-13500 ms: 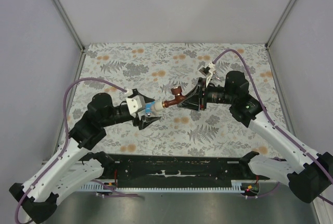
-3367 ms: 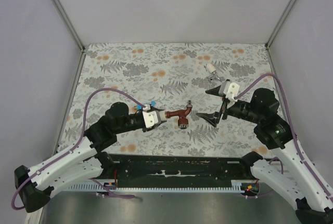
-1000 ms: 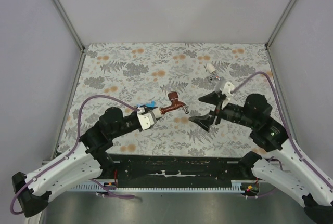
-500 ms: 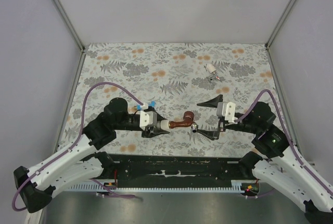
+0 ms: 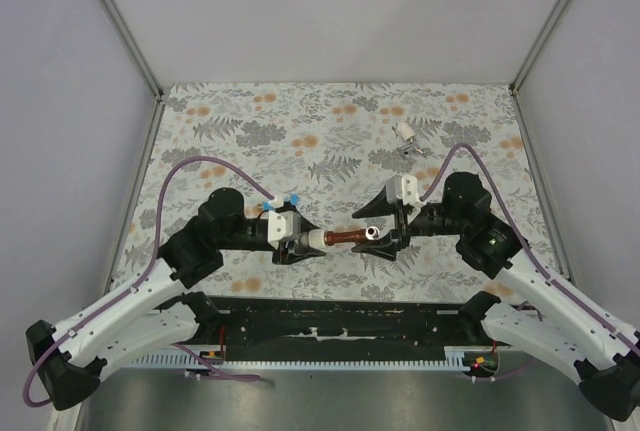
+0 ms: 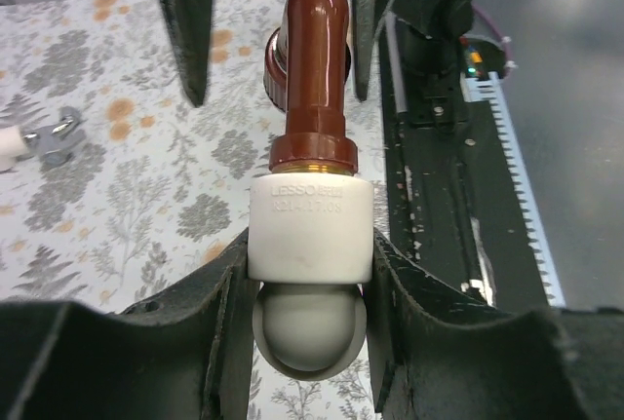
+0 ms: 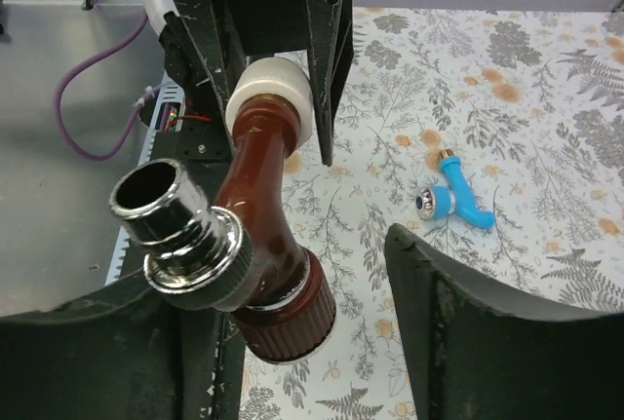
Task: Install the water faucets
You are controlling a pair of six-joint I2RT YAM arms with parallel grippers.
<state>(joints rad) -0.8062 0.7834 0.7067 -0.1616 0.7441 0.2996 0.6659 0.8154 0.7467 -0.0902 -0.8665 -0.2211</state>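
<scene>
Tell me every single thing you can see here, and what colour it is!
brown faucet: one, reddish-brown with a shiny silver spout, held up in the air between the two grippers
pipe fitting: one, white, on the brown faucet's end
blue faucet: one, blue, lying on the tablecloth
white-silver faucet: one, white and silver, lying at the far right of the tablecloth
tablecloth: one, pale with grey leaves and orange flowers, covering the table
cables: two, purple, one looping along each arm
left gripper: one, black, closed on the pipe fitting
right gripper: one, black, open around the brown faucet's knob end
arms: two, black and white, reaching in from the near edge
</scene>
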